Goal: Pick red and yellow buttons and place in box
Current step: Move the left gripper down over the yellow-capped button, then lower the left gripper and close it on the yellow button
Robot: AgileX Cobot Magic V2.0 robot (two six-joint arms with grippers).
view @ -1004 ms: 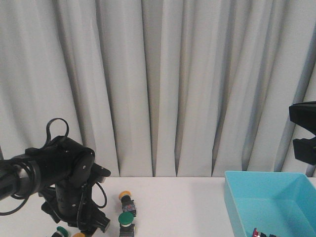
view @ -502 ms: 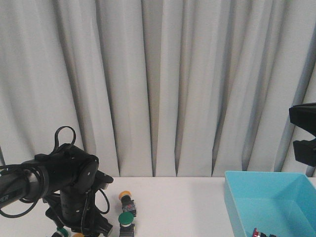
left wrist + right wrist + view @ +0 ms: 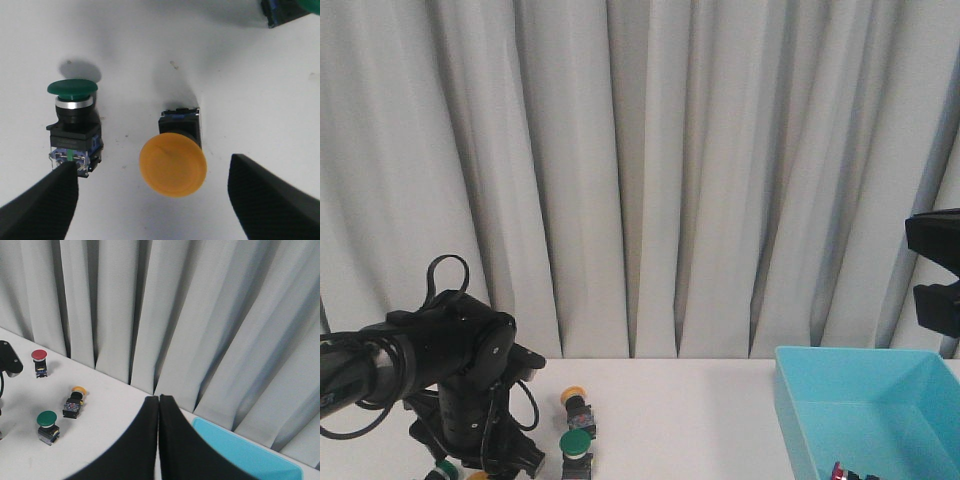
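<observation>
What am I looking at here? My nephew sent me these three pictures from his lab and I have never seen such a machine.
It is a robot with two arms, each ending in a two-fingered end effector. The wide picture looks forward over a white table toward a curtain. The other two come from cameras on the arms' wrists.

The left end effector is open and holds nothing; between its fingers stands a yellow-orange push button, with a green button lying on its side beside it. The right end effector is shut and empty, raised above the table.

More buttons sit on the table: a red one, another yellow one and another green one. At the right is a turquoise box with something small inside.
</observation>
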